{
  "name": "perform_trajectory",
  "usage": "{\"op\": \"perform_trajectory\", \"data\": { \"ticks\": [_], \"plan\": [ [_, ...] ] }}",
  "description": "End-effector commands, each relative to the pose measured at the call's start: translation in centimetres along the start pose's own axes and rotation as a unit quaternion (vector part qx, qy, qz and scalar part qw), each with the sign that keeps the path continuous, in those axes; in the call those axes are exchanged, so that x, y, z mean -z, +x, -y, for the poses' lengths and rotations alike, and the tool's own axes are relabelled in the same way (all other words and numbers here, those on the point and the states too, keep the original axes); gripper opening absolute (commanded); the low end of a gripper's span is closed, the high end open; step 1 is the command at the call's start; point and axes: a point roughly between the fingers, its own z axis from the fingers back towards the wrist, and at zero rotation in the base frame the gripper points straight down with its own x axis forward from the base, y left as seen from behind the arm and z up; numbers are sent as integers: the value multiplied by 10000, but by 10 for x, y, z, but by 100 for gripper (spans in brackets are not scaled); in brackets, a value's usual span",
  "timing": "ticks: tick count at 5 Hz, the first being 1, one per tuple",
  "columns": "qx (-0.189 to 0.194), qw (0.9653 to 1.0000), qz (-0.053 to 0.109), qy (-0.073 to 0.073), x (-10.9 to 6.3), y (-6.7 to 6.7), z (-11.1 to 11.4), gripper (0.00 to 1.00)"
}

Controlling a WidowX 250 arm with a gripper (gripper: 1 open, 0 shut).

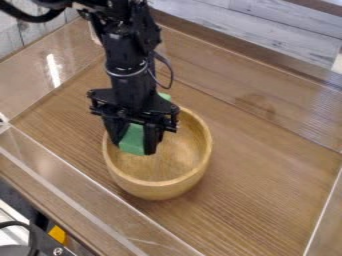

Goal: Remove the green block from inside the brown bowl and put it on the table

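Note:
My gripper (134, 141) points straight down over the left part of the brown bowl (181, 172), shut on the green block (131, 138). The block hangs between the black fingers at about the height of the bowl's rim, a green edge also showing behind the fingers. The bowl is round, light wood, and stands on the table (254, 100) near its front middle. Its inside shows bare wood to the right of the fingers.
Low clear plastic walls (54, 170) edge the tabletop at the front and left. The black arm (123, 45) rises from the gripper toward the upper left. A pale planked surface (267, 25) lies beyond the back edge.

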Motion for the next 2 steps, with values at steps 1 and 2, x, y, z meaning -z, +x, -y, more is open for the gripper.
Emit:
{"op": "perform_trajectory", "data": {
  "ticks": [1,2],
  "plan": [
    [166,9996,210,-22,-7,14,-1,0],
    [348,9991,223,-34,-7,20,-1,0]
  ]
}}
